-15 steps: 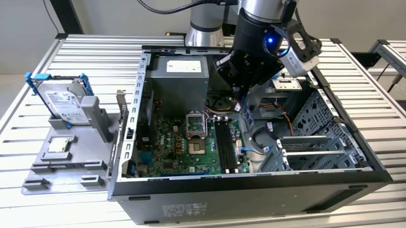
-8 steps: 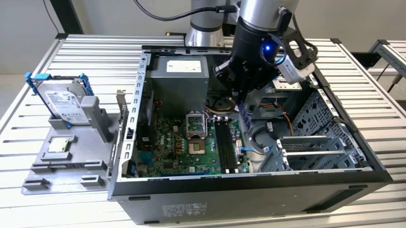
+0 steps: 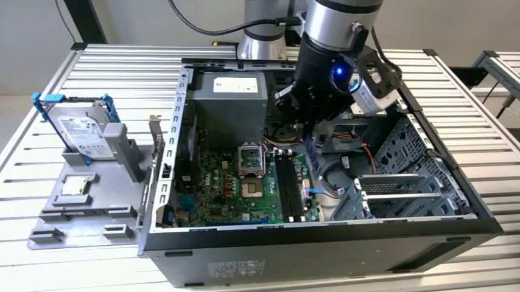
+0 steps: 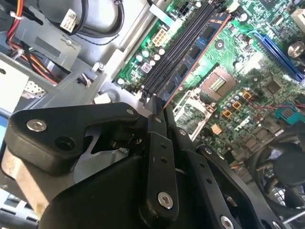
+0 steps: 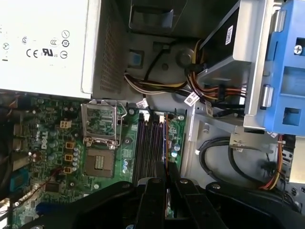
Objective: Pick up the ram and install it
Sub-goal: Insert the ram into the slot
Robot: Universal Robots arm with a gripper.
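Your black two-fingered gripper (image 4: 155, 102) is clamping the ram (image 4: 190, 64), the long thin dark circuit-board stick with its row of black chips, and you are holding it edge-down over the black memory slots (image 5: 150, 143) of the green motherboard (image 5: 52, 148). In the second wrist view the stick's reddish edge is running alongside the slots, apparently not yet seated.

The risk here is alignment: if the stick is sitting slightly skewed to the slot, or its notch is the wrong way round, pressing down is likely to jam it or stress the board. The grip is on one end, so the far end may tip. In the exterior view you are working inside the open grey metal computer case (image 3: 455, 182) on the slatted worktop (image 3: 106, 67), with bundled coloured cables (image 5: 157, 88) close by that could snag.
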